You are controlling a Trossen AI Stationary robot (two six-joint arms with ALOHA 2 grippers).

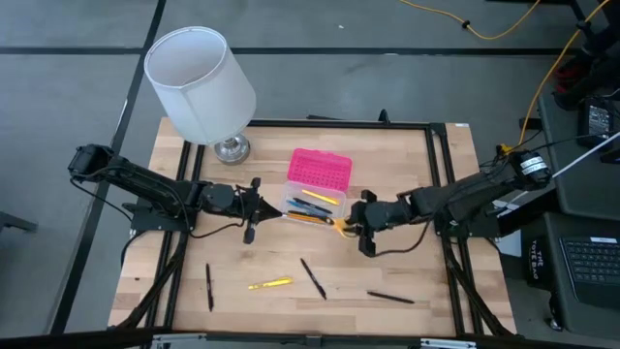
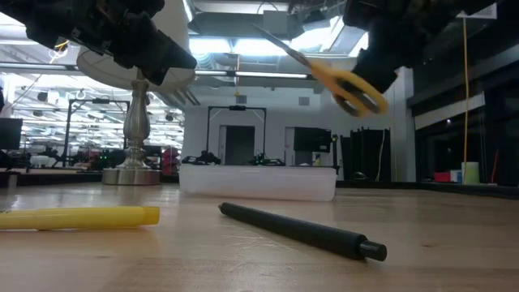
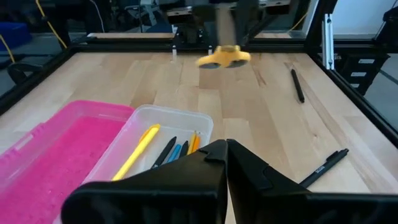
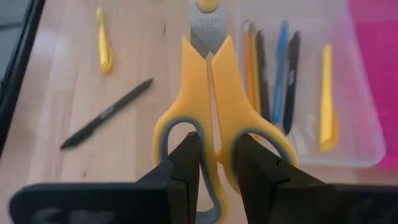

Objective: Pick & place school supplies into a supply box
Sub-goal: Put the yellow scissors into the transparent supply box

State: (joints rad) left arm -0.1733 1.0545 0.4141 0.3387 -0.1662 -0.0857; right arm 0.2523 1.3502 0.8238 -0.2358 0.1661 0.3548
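Right claw [image 4: 214,163] grips scissors [image 4: 214,106] beside supply box [image 4: 367,146]; pens [image 1: 312,277] nearby.

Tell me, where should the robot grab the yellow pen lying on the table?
Around its middle, coming straight down from above. The yellow pen lies flat on the table, long and thin, so the claw fingers should close across its narrow sides. The left claw holds nothing; the right claw holds the scissors.
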